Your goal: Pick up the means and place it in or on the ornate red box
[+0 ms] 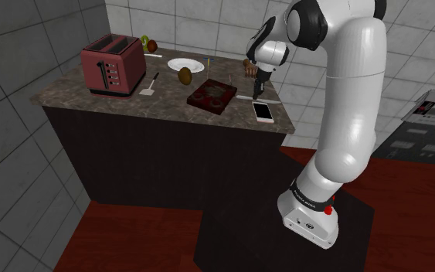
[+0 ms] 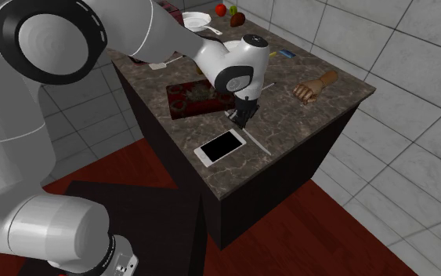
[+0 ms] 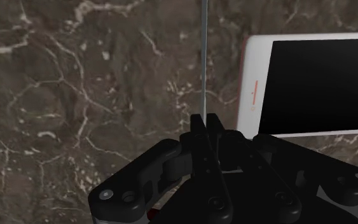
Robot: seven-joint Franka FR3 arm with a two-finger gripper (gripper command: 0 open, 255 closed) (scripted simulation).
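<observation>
Wrist view: pinching thin grey rod [image 3: 204,57] with gripper [image 3: 204,124] near counter's [image 3: 75,95] edge, between phone [image 3: 317,83] and red box [image 1: 205,106]; lift, placement pending.

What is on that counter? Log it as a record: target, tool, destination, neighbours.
target: thin grey rod, running out from the tool past the short end of the white phone
tool: tool shut on the rod's near end, low over the counter
lifted: cannot tell
destination: dark red ornate box, beside the tool; rod not yet on it
neighbours: red toaster, white plate, wooden hand
</observation>
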